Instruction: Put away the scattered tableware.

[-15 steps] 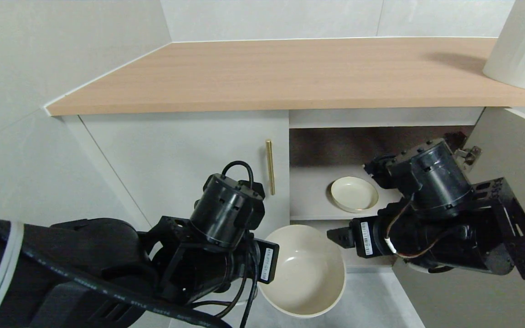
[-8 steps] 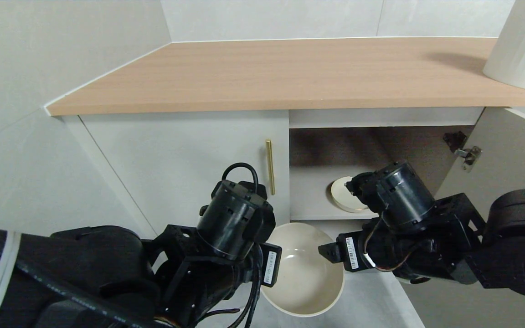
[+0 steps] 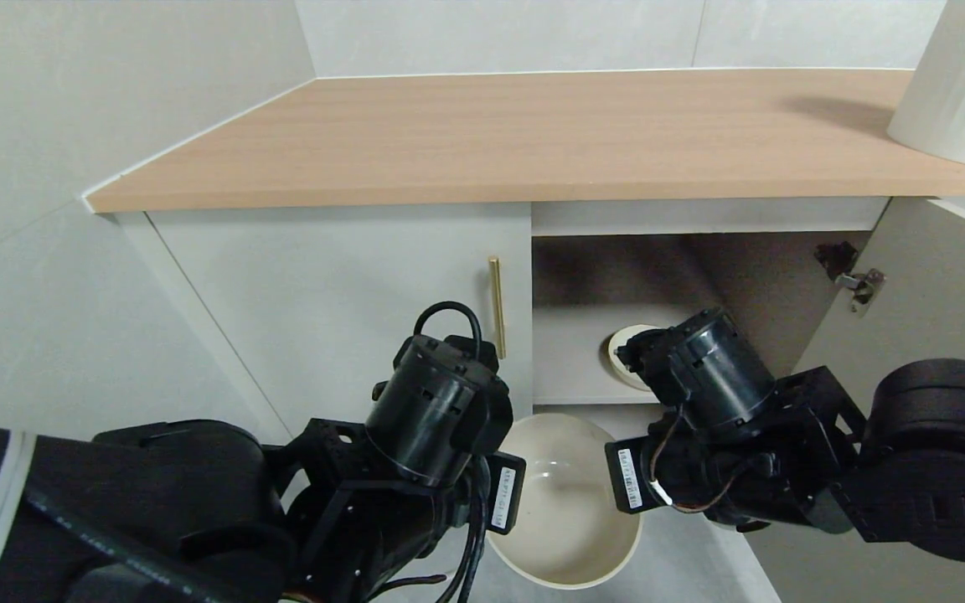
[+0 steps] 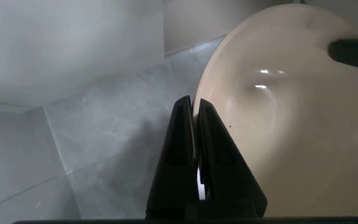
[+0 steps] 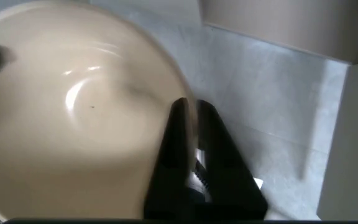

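Note:
A large cream bowl [image 3: 562, 511] hangs in front of the open cabinet, above the grey floor. My left gripper [image 3: 506, 496] is shut on the bowl's left rim; in the left wrist view the bowl [image 4: 284, 118] has its edge pinched between the dark fingers [image 4: 180, 143]. My right gripper [image 3: 626, 490] sits on the opposite rim, and the right wrist view has its fingers [image 5: 211, 149] closed either side of the bowl's [image 5: 73, 118] edge. A small cream plate [image 3: 619, 350] lies on the cabinet shelf, mostly hidden behind my right arm.
The left cabinet door is shut and carries a brass handle [image 3: 496, 306]. The right door [image 3: 918, 276] stands open beside my right arm. A wooden countertop [image 3: 533, 134] runs above, with a white ribbed object [image 3: 964, 84] at its right end.
My right arm has swung left and down from the cabinet opening to the bowl's right rim, covering most of the plate. The bowl and left gripper have shifted slightly down and right.

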